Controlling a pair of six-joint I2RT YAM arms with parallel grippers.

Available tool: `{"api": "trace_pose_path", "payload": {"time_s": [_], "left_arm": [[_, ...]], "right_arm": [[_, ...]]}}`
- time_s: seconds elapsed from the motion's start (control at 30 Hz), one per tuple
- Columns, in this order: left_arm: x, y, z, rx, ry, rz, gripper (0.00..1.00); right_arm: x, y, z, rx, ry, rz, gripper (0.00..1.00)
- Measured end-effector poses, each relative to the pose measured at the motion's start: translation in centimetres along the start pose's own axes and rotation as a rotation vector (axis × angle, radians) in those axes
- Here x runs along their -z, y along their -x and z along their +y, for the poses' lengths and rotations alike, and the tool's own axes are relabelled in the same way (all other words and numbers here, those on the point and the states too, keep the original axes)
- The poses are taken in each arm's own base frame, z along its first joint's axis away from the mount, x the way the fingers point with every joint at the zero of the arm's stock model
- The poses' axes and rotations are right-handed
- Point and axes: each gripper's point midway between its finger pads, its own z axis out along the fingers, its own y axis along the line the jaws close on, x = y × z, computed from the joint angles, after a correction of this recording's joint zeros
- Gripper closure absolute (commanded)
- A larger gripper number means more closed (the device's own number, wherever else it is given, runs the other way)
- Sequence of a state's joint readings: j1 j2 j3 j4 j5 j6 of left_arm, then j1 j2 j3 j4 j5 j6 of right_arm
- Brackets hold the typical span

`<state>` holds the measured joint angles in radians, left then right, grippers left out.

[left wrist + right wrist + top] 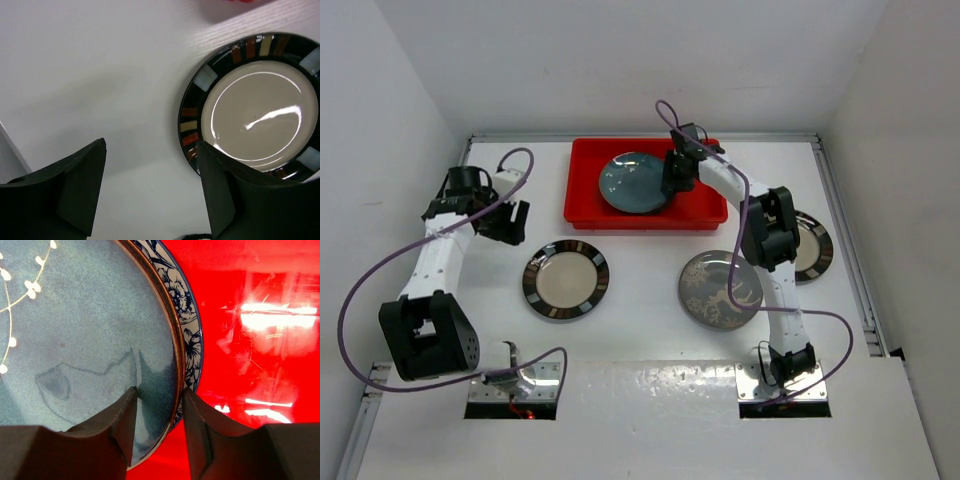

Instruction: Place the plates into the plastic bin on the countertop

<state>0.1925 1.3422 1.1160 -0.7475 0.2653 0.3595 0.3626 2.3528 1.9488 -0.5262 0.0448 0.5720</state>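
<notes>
From above, my right gripper (677,182) reaches into the red bin (588,160) at the far side of the countertop (640,340). Its tip is over the right edge of a teal plate (628,184) that lies inside the bin. My left gripper (508,224) hangs over bare surface left of the bin, holding nothing. Three plates sit on the countertop outside the bin. A striped-rim plate (566,279) is near my left gripper, a grey deer plate (715,290) lies beside my right arm, and a second striped-rim plate (817,246) is half hidden behind that arm's elbow.

Through my left wrist camera, my two fingers (75,195) stand wide apart with only white countertop between them. The striped-rim plate lies flat to the right, its edge passing behind my right-hand finger.

Through my right wrist camera, my fingers (117,427) are drawn narrow, one on either side of the teal plate's rim. I cannot tell whether they press on it. The teal plate rests on a blue-and-white floral plate (189,337), whose rim peeks out at the right, and both lie on the bin's red floor.
</notes>
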Motion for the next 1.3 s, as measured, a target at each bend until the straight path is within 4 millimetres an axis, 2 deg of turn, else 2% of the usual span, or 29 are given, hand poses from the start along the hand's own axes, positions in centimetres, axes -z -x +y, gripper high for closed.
{"api": "trace_pose_path", "payload": {"time_s": [0.07,0.13,0.27,0.4,0.5,0.57,0.67,0.77,0.8,0.87,0.9,1.0,1.13,1.3], "left_arm": [[-0.5,-0.6,-0.6,-0.035,-0.017,0.011,0.22],[-1.3,-1.9,-1.5,-0.073,-0.05,0.043,0.2],[-3.7,-6.0,-3.4,-0.134,-0.141,0.157,0.2],[-6.3,-8.9,-3.8,-0.118,-0.203,0.269,0.2],[-8.3,-10.8,-4.3,-0.092,-0.255,0.336,0.2],[-8.6,-10.7,-4.3,-0.092,-0.272,0.346,0.2],[-9.3,-10.0,-4.3,-0.1,-0.291,0.323,0.28],[-9.7,-9.7,-4.4,-0.107,-0.315,0.308,0.49],[-9.8,-9.5,-4.5,-0.108,-0.33,0.298,0.6],[-10.0,-9.2,-5.2,-0.082,-0.38,0.283,0.69],[-10.2,-8.9,-5.6,-0.064,-0.41,0.271,0.79],[-10.1,-8.5,-7.0,0.036,-0.528,0.259,1.0],[-9.2,-9.5,-8.7,0.176,-0.667,0.3,1.0],[-8.0,-9.7,-8.5,0.17,-0.667,0.295,1.0]], "right_arm": [[0.1,0.1,-0.1,0.006,-0.005,-0.005,0.51],[0.3,0.2,0.0,0.014,-0.007,-0.013,0.46],[2.0,-0.8,-1.4,0.027,-0.044,0.007,0.43],[4.8,-0.5,-2.4,0.017,-0.045,-0.011,0.4],[7.7,0.7,-2.5,0.009,-0.025,-0.062,0.39],[9.4,1.4,-2.4,0.003,-0.007,-0.096,0.38],[12.1,2.3,-2.3,-0.011,0.028,-0.148,0.38],[14.3,2.2,-3.0,-0.035,0.05,-0.179,0.38],[14.9,1.9,-3.7,-0.045,0.047,-0.184,0.38],[16.0,0.9,-5.1,-0.064,0.037,-0.189,0.38],[16.5,0.2,-5.8,-0.073,0.03,-0.19,0.38],[17.9,-2.4,-8.0,-0.096,0.001,-0.18,0.37],[19.2,-4.9,-9.6,-0.114,-0.021,-0.172,0.35],[20.3,-6.7,-12.2,-0.203,-0.024,-0.174,0.35]]}}
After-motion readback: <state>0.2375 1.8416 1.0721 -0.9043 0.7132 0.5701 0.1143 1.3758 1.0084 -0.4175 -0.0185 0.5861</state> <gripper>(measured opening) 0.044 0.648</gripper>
